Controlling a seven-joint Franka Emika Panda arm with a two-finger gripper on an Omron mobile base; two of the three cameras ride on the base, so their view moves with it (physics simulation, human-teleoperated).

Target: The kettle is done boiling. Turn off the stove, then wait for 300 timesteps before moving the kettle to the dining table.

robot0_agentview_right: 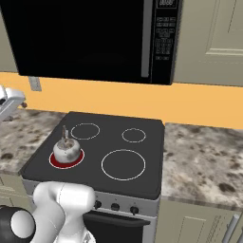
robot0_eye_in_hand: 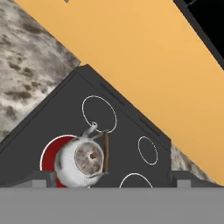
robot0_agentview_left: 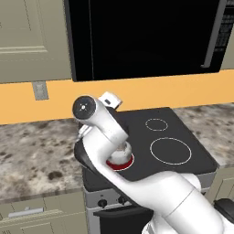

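The small silver kettle (robot0_agentview_right: 65, 150) stands on the stove's (robot0_agentview_right: 124, 137) front-left burner ring (robot0_agentview_right: 66, 161), which glows red. In the hand view the kettle (robot0_eye_in_hand: 81, 162) lies low and left of centre, its brown wire handle tipped toward the right. My gripper (robot0_eye_in_hand: 112, 182) hangs well above the cooktop, open, its two dark tips wide apart and holding nothing. The white hand (robot0_agentview_left: 109, 100) shows above the stove (robot0_agentview_left: 171, 132), and my arm hides part of the kettle (robot0_agentview_left: 121, 153). Black knobs (robot0_agentview_right: 115, 207) line the grey front panel. The dining table is out of view.
A black microwave (robot0_agentview_right: 90, 38) hangs over the stove, against an orange wall. Speckled marble counters (robot0_agentview_left: 36, 155) (robot0_agentview_right: 204, 156) flank the cooktop over beige cabinets. A wall outlet (robot0_agentview_left: 40, 90) sits at the left. The other three burner rings are bare.
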